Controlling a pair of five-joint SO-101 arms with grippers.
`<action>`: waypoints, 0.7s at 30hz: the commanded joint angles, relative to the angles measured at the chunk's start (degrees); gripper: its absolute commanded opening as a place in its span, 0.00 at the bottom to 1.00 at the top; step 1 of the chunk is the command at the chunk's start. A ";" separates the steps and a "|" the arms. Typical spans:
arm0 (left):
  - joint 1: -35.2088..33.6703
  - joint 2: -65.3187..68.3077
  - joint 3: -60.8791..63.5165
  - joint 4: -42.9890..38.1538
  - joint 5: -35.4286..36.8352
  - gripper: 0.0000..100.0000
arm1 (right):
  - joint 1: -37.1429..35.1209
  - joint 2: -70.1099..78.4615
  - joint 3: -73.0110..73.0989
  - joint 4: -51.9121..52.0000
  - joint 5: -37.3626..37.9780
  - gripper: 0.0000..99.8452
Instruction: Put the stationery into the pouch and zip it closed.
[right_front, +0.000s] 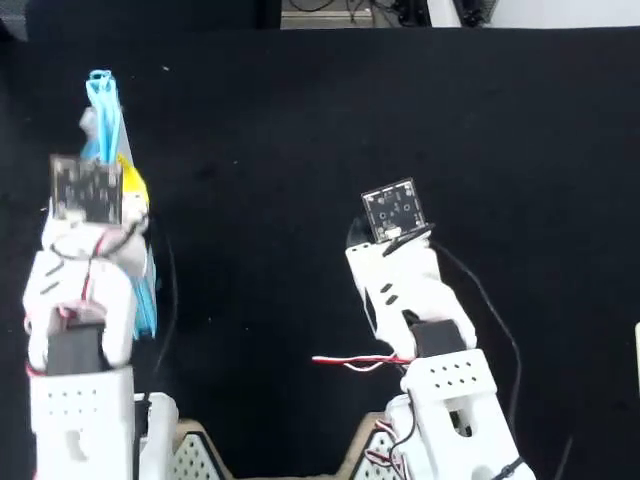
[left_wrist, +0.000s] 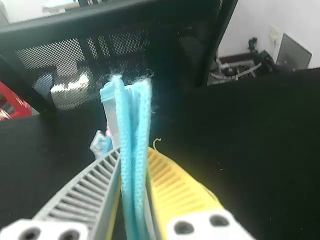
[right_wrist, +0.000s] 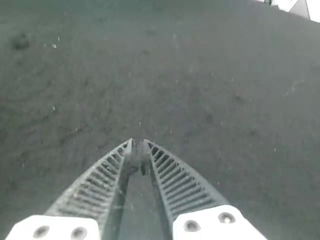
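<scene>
One arm is nearer: your left gripper (left_wrist: 134, 152) is clamping the pouch (left_wrist: 132, 106) edge-on, length running ahead; your right gripper (right_wrist: 138, 146) is sitting pinched together, empty.

Prob. lab/office: black-cloth bench (right_front: 300, 120), mesh chair (left_wrist: 75, 50), cables (left_wrist: 235, 72) in bkgd.

Fuzzy cloth pouch (left_wrist: 131, 105), ribbed plastic, matt worktop (left_wrist: 250, 150).
The pouch is soft woven fabric, frayed at its edge; the left end effector (left_wrist: 134, 152) has ribbed matt plastic fingers, one grey, one yellow; the black worktop looks dull and lint-flecked.
</scene>
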 joint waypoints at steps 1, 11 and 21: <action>-0.48 14.77 -17.54 4.57 0.00 0.03 | 0.88 -0.92 -0.31 -1.49 0.00 0.01; -1.01 35.34 -46.81 16.88 -0.62 0.03 | 0.79 -0.92 -0.31 -1.32 -0.18 0.01; -0.31 45.54 -56.92 17.23 -7.03 0.03 | 0.97 -0.92 -0.40 -1.49 -0.26 0.01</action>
